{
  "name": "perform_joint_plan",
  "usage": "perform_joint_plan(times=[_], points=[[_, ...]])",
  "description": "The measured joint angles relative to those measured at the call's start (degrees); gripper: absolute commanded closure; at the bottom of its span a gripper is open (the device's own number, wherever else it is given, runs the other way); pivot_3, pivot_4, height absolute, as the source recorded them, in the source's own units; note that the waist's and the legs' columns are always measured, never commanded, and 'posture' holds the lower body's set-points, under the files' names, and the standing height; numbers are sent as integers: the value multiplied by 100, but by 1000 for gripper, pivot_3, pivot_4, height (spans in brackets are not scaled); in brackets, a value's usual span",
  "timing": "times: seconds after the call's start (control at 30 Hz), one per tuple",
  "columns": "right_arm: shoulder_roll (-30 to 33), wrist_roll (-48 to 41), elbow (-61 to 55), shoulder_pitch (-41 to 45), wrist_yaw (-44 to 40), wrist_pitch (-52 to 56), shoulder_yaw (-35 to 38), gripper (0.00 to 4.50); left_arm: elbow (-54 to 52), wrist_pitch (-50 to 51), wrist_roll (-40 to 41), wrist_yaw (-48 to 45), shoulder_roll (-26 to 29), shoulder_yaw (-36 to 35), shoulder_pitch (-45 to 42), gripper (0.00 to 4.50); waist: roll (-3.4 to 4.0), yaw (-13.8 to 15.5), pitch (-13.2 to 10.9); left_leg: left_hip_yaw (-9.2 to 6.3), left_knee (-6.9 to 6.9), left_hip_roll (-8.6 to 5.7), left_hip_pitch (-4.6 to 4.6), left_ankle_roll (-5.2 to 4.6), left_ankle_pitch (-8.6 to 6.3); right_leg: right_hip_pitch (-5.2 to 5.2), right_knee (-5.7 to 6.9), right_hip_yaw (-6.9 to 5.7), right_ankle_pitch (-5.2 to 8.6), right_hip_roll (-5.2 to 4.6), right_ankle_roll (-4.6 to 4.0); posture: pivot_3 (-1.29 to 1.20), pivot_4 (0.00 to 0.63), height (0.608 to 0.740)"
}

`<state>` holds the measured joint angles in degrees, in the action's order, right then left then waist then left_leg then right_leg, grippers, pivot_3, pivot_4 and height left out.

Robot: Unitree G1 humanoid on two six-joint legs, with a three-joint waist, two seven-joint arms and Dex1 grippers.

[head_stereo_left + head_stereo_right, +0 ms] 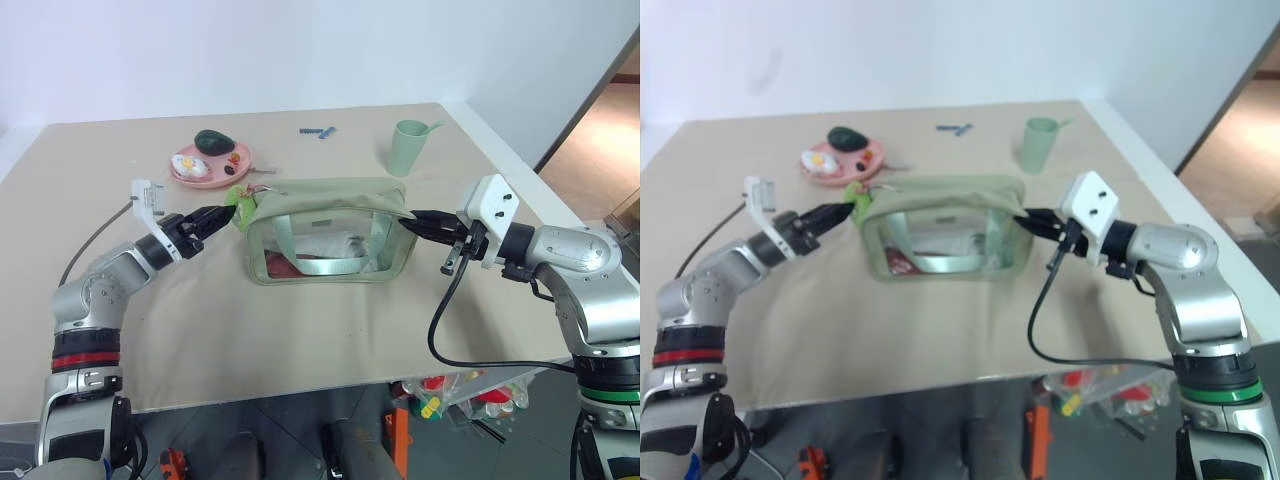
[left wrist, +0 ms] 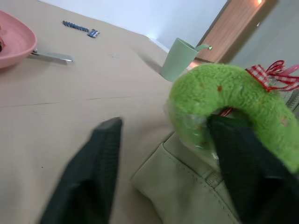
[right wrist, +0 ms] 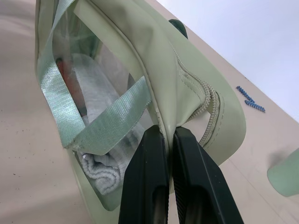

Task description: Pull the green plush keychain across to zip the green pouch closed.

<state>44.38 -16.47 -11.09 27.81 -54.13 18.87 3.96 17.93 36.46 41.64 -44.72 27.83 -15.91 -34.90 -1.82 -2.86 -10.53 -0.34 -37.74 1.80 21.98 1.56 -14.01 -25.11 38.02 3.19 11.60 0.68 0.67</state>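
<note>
Green pouch (image 1: 325, 232) on beige table (image 1: 300, 330) by white wall (image 1: 250, 50); right gripper (image 1: 414, 222) pinches pouch end, left gripper (image 1: 222, 217) part-open at green plush keychain (image 2: 233, 102).

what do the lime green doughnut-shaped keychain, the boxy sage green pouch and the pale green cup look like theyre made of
Lime green doughnut-shaped keychain: plush fabric, going by its fuzzy, matte nap. Boxy sage green pouch: smooth, faintly glossy fabric with stitched seams, possibly coated cloth or faux leather; its side panels look like clear plastic, since the contents show through. Pale green cup: likely matte plastic, smooth and evenly coloured, though that is less certain.
</note>
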Motion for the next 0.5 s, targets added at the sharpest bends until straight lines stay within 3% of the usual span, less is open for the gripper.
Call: perform_joint_plan(times=[0.17, 0.33, 0.5], points=[[1, 10, 2, 3, 2, 0, 0, 4500, 205, -170, -65, -112, -84, 0, -221, 4475, -1, 0, 0, 0, 0, 0, 0, 0, 0, 0, 0, 0, 0, 0, 0, 0, 150, 740], [12, 66, 11, 15, -20, -2, -1, 4500, 67, -62, -4, -12, -208, -10, -372, 4475, -2, 0, -1, 0, 0, 0, 6, 0, 0, -4, 0, 2, 0, 0, 1, 0, 150, 740], [20, 99, 63, 52, -51, -14, 0, 4500, -767, 545, 401, 213, -89, -98, -495, 4475, -12, 4, -6, -2, 0, -1, 15, 0, 0, -9, 0, 1, 0, -1, 4, 0, 150, 740]])
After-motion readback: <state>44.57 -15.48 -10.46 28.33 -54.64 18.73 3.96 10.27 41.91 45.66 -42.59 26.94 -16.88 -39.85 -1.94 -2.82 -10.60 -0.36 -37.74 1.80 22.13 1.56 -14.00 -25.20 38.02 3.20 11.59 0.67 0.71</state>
